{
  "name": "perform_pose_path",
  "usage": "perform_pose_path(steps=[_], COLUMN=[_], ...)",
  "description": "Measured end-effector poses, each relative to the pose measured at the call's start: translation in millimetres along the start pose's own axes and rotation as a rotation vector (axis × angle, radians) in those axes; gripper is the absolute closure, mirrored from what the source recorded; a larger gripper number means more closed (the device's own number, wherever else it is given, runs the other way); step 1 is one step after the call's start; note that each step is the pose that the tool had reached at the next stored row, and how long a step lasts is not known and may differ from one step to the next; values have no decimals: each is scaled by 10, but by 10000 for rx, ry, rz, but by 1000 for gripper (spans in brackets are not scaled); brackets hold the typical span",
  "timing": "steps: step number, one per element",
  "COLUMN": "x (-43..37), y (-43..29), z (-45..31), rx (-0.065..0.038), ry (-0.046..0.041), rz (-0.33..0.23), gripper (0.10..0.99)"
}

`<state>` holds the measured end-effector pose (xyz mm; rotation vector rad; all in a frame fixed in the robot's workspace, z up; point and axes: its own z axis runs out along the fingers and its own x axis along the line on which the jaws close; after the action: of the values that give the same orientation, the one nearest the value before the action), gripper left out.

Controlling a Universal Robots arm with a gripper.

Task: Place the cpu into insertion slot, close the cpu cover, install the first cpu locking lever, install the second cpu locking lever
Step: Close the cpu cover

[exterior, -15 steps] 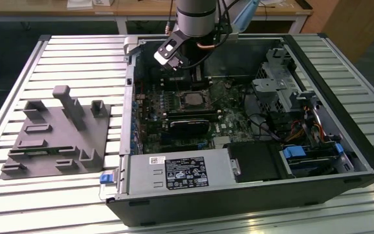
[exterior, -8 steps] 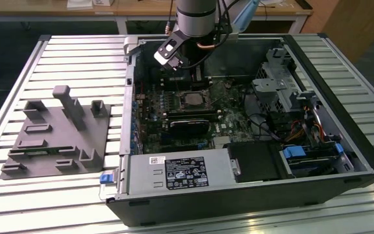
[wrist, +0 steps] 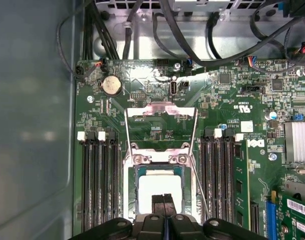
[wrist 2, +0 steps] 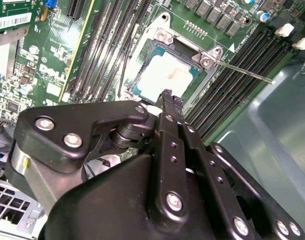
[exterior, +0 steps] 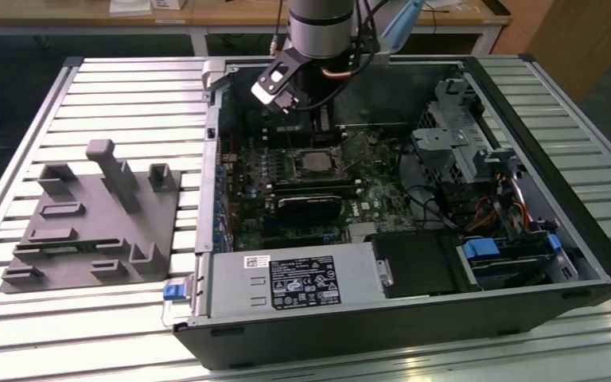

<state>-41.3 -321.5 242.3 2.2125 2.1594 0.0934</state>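
We log an open case [exterior: 391, 338] on a slatted table [exterior: 125, 95], with the arm [exterior: 321, 28] reaching down into it. The cpu [wrist: 160, 187] lies in the slot [wrist: 127, 200] at mid-board [wrist: 92, 115], between the two banks of memory slots [wrist: 100, 185]. It looks square to the slot's rim. We cannot tell whether it is fully seated.

The cover [wrist: 160, 110] is swung open, leaning away from the slot on its hinge side, and bare board shows through its cut-out. One lever [wrist 2: 245, 72], a thin wire, sticks out free past a slot corner and across the memory slots.

The gripper [wrist 2: 167, 96] hangs over one edge of the cpu. Its jaws are pressed together with only a hairline between them and grip nothing. We cannot tell whether the tips touch the cpu or float just above it.

Risks, as we judge them:
- The tips sit over the cpu, not the cover. Any downward push here could load one edge, tilt the chip and harm the contacts beneath.
- If the chip is slightly off square, a cover brought down on it would clamp it crooked.
- The cover offers only a thin edge. Closed tips could slip off it, and it might drop hard on the cpu.
- The free lever is springy wire. It could skate off the tips, snap back, or end up under the cover.
- The memory slots stand close on both sides, so a sideways sweep could catch them.
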Motion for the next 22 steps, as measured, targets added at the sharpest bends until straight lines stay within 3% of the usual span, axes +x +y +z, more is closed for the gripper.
perform_pose_path(steps=[22], x=[3], y=[21], z=[-273], rx=[-5], ry=[3], rz=[0], gripper=[980])
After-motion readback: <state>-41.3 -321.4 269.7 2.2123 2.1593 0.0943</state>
